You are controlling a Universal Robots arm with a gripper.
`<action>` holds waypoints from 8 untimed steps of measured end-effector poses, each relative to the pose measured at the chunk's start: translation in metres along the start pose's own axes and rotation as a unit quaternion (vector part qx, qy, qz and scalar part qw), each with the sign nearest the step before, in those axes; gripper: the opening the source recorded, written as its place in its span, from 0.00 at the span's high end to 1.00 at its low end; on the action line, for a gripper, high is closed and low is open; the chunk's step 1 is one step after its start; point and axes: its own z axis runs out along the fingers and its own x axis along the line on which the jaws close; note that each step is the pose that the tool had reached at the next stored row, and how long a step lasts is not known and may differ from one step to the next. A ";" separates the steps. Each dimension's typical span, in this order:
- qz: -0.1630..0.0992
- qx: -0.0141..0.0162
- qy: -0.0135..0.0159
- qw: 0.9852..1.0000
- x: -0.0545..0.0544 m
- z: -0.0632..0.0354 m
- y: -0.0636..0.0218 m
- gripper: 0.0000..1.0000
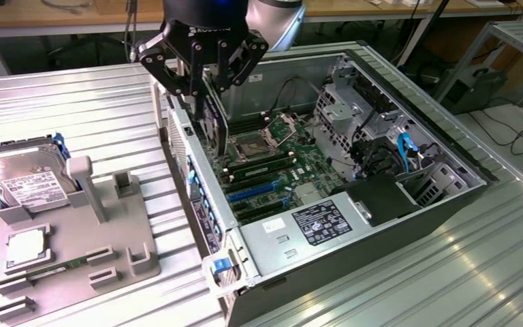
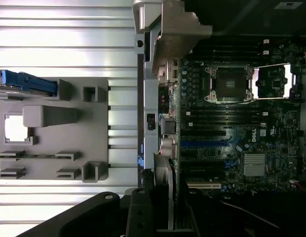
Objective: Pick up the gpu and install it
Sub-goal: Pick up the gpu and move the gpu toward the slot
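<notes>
— So, exterior view first: where is the card relative to the jaws?

— Straight below them. The gripper (image 1: pixel 205 85) is closed on the top edge of the gpu (image 1: pixel 214 126), which hangs edge-on with its flat faces upright. It sits inside the open computer case (image 1: pixel 443 163), close to the rear wall on the exterior view's left.

— And its long axis?

— As far as I can judge, it runs alongside that rear wall, roughly at right angles to the blue slot (image 1: pixel 252 191). The lower edge looks clear of the board and not seated. The blue slot lies nearer the camera than the card's lower edge, though perspective may exaggerate that.

— Anything else nearby?

— A hard drive (image 1: pixel 25 180) stands in the grey tray (image 1: pixel 107 252), well apart on the table.

— Now the wrist view.

— It looks down along the card. The gripper (image 2: pixel 162 212) holds the gpu (image 2: pixel 168 192), whose silver bracket shows as a bright strip lined up with the case's rear wall (image 2: pixel 145 98). The motherboard (image 2: pixel 232 123) spreads out beyond it.

— Is the card over the blue slot?

— The blue slot (image 2: pixel 204 143) runs away from the rear wall, near the bracket end. I cannot tell which slot the card is exactly over.
</notes>
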 end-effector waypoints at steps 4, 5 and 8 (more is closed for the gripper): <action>0.000 0.000 0.000 1.000 -0.005 0.0001 0.0000 0.72; 0.000 0.000 0.000 1.000 -0.006 0.0002 0.0000 0.72; 0.000 0.000 0.000 1.000 -0.010 0.0003 -0.0001 0.72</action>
